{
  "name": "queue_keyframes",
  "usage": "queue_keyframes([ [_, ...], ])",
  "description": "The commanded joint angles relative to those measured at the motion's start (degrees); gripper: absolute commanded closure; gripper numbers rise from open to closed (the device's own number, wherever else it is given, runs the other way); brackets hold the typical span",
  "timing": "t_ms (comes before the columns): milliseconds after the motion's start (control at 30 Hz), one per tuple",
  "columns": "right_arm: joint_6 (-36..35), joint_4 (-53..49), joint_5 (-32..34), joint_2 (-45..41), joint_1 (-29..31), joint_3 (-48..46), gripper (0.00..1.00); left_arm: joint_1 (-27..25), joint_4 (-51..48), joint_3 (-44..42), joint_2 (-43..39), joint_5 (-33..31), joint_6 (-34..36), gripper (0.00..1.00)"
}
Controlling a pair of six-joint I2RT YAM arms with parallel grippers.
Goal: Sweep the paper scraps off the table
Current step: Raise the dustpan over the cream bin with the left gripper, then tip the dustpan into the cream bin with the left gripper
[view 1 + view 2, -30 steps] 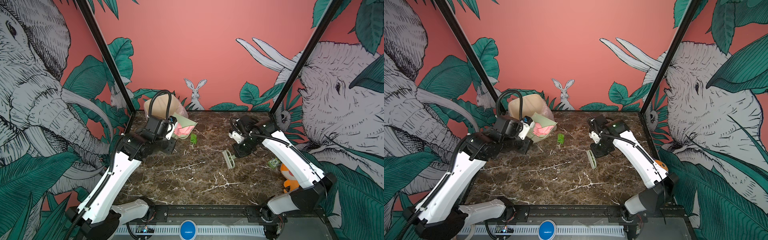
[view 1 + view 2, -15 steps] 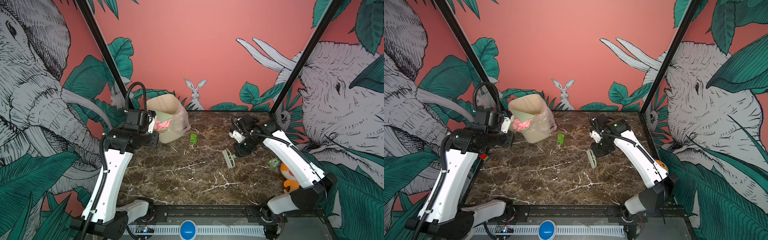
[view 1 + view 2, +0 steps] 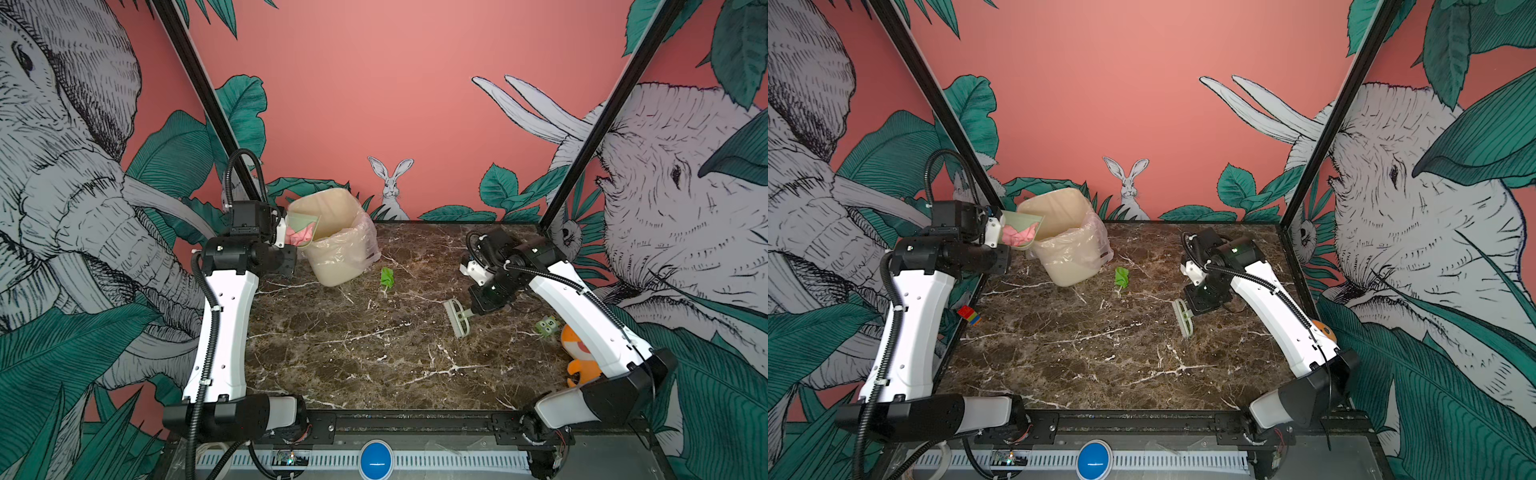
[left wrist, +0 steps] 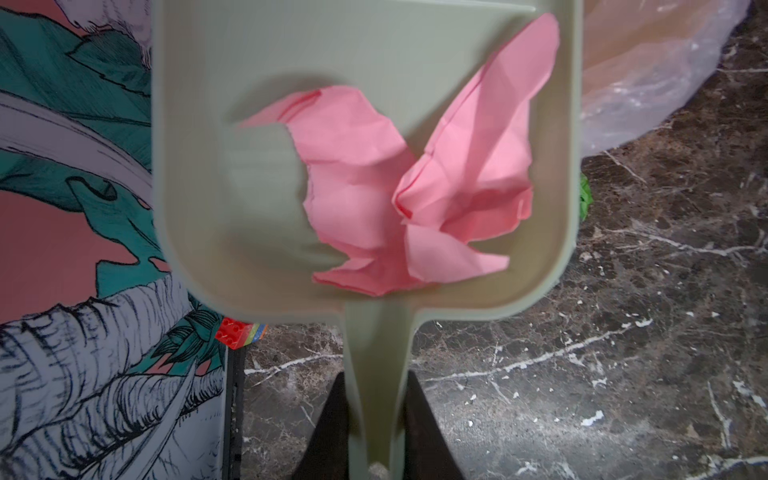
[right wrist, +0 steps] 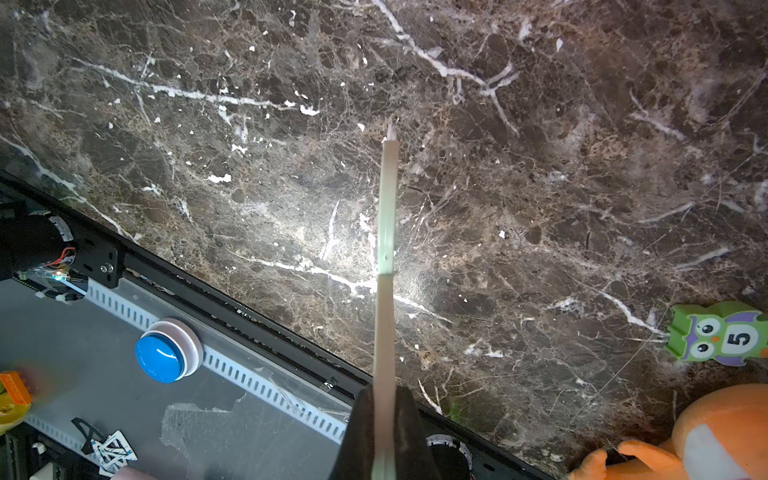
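Observed from the front of the rig: the left tool is pinched on the narrow handle of the pale green dustpan, its two dark fingers pressed against either side of the stem. The pan is held raised, well above the table, at the near rim of the lined bin. In my judgement it is placed there so the load can be tipped in. One crumpled pink scrap lies in the pan, toward the handle end, so the pan has not yet been emptied. The right tool is pressed together on the thin handle of the brush, which it holds out over the middle-right of the table, head pointing to the left. Whether the bristles touch the surface cannot be told. One green scrap lies on the table just beside the bin, between bin and brush, uncollected. I judge the brush is held ready for it.
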Motion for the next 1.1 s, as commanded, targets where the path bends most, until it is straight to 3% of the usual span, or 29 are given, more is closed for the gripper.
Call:
queue_keyframes([
  [0, -0.4, -0.1, -1.1, -1.7, -0.3, -0.9, 1.00, 0.8, 0.3, 4.2, 1.9, -3.2, 2.7, 0.84],
  [200, -0.7, 0.1, -1.7, -1.2, -0.3, -1.1, 1.00, 0.9, -2.3, 10.5, 7.5, -8.7, 6.6, 0.84],
  [400, -0.8, 0.3, -2.2, -0.4, -0.3, -0.7, 1.00, -0.4, -4.3, 15.2, 12.1, -10.1, 9.4, 0.83],
  [633, -0.9, 0.5, -2.4, 0.1, -0.3, -0.9, 1.00, -7.1, -4.9, 16.9, 15.2, -22.2, 13.8, 0.83],
  [1067, -1.3, 1.2, -3.1, 0.1, -0.4, -1.9, 1.00, -14.7, -0.9, 15.1, 17.2, -39.5, 20.5, 0.85],
])
